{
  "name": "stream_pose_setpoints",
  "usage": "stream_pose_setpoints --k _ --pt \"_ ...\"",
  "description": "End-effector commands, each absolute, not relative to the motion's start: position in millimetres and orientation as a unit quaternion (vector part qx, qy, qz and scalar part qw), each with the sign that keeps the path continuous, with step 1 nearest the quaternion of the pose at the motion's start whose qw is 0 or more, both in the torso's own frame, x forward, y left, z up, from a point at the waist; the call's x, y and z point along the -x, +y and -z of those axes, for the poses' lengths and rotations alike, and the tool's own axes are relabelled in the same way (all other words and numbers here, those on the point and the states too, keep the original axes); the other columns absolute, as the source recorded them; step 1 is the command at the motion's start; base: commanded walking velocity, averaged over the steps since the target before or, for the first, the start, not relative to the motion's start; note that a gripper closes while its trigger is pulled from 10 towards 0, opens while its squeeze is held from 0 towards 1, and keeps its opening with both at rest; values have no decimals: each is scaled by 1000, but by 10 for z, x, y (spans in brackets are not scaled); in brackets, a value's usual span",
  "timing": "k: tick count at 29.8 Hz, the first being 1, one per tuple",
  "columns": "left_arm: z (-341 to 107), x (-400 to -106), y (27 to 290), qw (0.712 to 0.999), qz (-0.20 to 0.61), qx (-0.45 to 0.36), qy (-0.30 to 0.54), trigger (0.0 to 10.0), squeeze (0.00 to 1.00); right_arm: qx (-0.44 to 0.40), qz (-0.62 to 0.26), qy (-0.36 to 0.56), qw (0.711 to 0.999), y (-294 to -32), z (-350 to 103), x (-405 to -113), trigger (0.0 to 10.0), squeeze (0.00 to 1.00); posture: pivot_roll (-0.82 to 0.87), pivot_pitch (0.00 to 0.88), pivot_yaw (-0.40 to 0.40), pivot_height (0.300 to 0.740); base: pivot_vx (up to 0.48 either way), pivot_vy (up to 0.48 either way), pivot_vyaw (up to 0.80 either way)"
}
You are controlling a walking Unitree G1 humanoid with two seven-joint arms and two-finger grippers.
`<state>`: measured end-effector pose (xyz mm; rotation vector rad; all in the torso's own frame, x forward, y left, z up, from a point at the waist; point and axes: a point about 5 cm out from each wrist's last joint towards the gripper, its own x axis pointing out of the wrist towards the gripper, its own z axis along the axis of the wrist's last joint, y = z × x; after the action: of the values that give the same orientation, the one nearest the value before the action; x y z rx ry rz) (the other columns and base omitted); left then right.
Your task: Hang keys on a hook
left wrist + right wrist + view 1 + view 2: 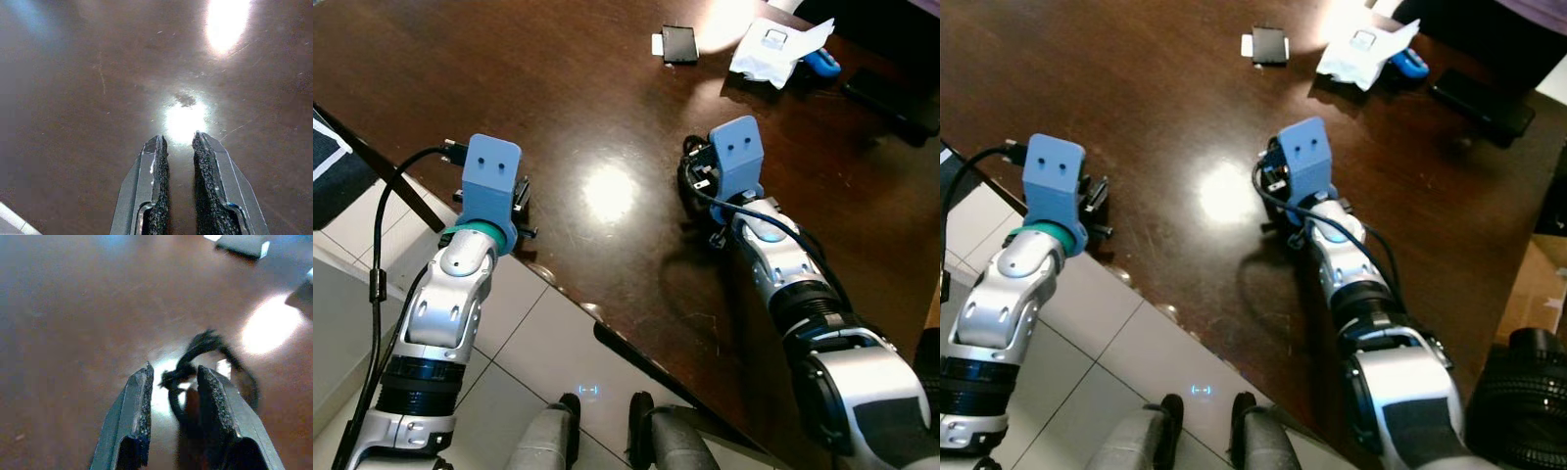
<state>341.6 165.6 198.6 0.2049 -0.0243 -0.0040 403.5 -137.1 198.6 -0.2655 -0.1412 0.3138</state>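
Now, step: right gripper (173, 382) is low over the dark wooden table (558, 117), holding the keys (200, 357).
Keys: black bunch w/ cord loop, held off the table by the fingertips, partly betw. them.
R fingers: parted, keys held betw. them.
L gripper (178, 144): near table edge, fingers slightly apart, empty.
Tip: keep hold of the keys, carry them to the hook.
Hook: cannot see it.

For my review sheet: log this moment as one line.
phase: carrying | right gripper: holding black keys above table | left gripper: slightly open, empty, near table edge | hook: unseen
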Motion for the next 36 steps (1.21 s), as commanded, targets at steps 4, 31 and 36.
stream_pose_setpoints --k 4,31,36 --pt "-1868 -3375 1673 995 0 -101 10 10000 0 138 -179 -42 973 -1271 -1827 -4006 10000 0 130 341 58 740 0 0 0" --pt "-1856 -3342 1648 995 1 -97 15 10000 0 108 -174 -10 979 -1245 -1598 -3948 0 0 139 339 59 740 0 0 0" --pt "-1903 -3345 1627 996 8 -93 6 10000 0 52 -181 -70 980 -1297 -1750 -3911 0 0 124 308 66 740 0 0 0"
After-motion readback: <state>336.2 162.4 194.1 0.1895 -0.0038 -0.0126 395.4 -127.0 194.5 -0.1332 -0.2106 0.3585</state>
